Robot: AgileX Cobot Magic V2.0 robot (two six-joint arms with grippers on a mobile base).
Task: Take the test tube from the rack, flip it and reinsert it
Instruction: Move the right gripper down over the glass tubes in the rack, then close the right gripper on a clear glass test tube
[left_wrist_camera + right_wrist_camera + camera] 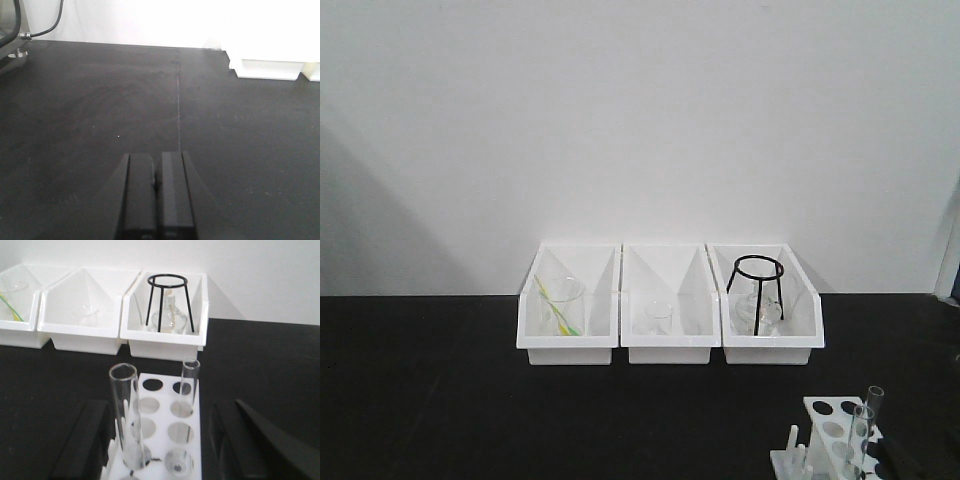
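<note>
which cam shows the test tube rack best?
Right wrist: the rack sits centre frame, hole rows clear. Front view shows it small, cropped at the bottom-right corner. Left wrist shows none of it.

A small white plastic rack with round holes point(164, 421) is set on the black tabletop point(260, 355); a wide clear glass test tube point(126, 410) and a narrow clear glass test tube point(190, 382) are held upright in it

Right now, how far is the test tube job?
Done: nothing yet; the wide clear glass test tube and the thin one stand mouth-up in the small white plastic rack. In hand: right gripper, jaws open astride the rack, empty; left gripper shut. Left: grasp, flip, reinsert.
</note>
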